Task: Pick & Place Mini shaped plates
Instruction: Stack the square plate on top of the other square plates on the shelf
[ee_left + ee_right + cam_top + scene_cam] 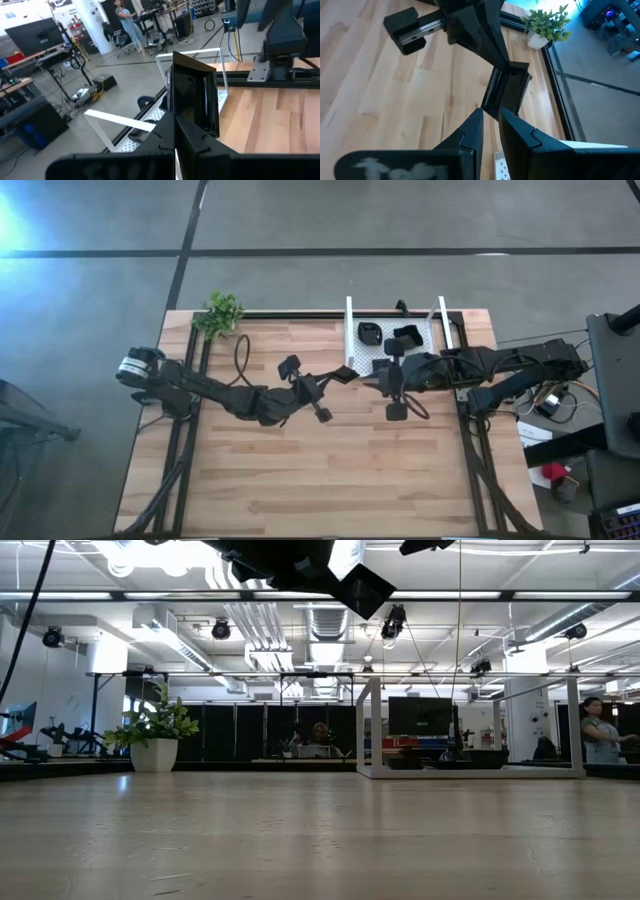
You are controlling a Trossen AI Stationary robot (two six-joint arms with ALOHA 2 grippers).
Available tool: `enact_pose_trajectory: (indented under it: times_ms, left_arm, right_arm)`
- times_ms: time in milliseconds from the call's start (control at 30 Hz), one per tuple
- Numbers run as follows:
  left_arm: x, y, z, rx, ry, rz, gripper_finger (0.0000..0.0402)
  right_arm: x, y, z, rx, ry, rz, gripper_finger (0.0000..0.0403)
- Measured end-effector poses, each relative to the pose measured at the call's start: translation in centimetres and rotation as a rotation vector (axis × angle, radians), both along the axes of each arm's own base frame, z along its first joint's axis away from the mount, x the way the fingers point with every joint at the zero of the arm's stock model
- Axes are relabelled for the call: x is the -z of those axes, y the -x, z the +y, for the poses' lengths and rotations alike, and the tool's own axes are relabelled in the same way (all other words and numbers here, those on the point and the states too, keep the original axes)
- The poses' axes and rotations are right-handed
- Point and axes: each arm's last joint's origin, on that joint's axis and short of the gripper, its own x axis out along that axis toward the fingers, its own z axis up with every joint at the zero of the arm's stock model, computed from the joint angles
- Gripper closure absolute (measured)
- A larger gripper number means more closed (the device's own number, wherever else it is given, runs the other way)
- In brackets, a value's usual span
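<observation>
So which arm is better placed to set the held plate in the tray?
Probably right: its tool meets the plate beside the tray; the left tool, gripping it, reaches from across the table.

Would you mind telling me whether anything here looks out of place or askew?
One mini shaped plate stands on edge in mid-air above the table, clamped in the left pincer. It sits right at the right pincer, beside the white tray. The other plates lie flat inside the tray.

Floor: I see grey concrete [90,320] with dark seams.
Ceiling: strip lights [150,595], ducts.
Corner: potted plant [155,735].
</observation>
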Motion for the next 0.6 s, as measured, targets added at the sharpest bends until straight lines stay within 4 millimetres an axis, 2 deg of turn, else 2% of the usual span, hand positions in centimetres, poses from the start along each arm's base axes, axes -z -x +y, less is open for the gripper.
enact_pose_trajectory:
  times_ms: [333, 600]
  left_arm:
    - [-0.2, -0.1, -0.4, 0.022, -0.013, -0.014, 0.0402]
    - [-0.2, 0.0, -0.7, 0.035, -0.019, -0.010, 0.0401]
  right_arm:
    - [1.1, -1.6, 0.2, 0.005, 0.035, 0.026, 0.0346]
    - [1.7, -2.3, 0.0, 0.076, 0.095, 0.032, 0.0346]
